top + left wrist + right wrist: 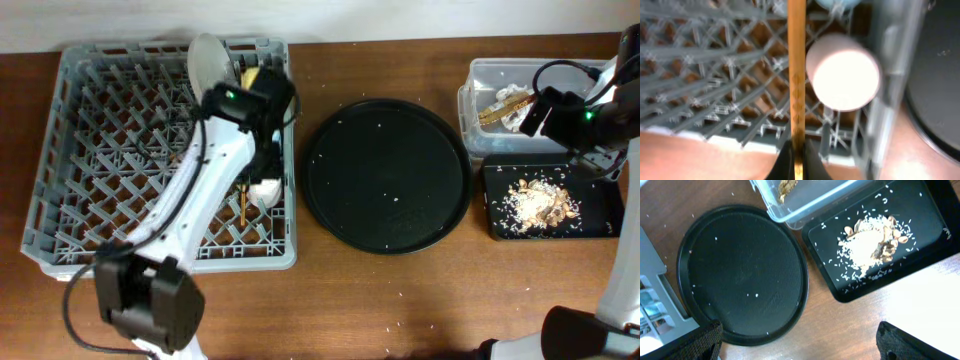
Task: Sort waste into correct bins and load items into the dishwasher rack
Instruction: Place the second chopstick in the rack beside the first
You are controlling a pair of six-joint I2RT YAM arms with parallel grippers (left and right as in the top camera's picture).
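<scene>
A: Which step is judged to be in hand?

B: The thin wooden chopsticks [796, 90] are being loaded into the large square grey plastic dishwasher rack [60, 130]. They are pinched at one end by the left hand [796, 162], whose fingers are closed narrowly on the wood. Only one stick is made out; whether a second is hidden behind it cannot be told.

A: Where are they found?

B: Inside the rack, close along its right wall, just beside the small pink-white cup [842, 72], which lies on its side. The long axis runs parallel to that wall, and the free end points across the lattice, away from the hand.

A: How is the release done well?

B: The sticks should be lowered flat along one peg row, so that nothing slips through the lattice, and the cup should not be pushed. The fingers are then to be opened only a little.

A: And the right hand [797, 336]?

B: It is spread wide and nothing is held. It hangs well to the right of the rack, near the shallow black rectangular tray [935, 247] with the beige food scraps [867, 245].
</scene>
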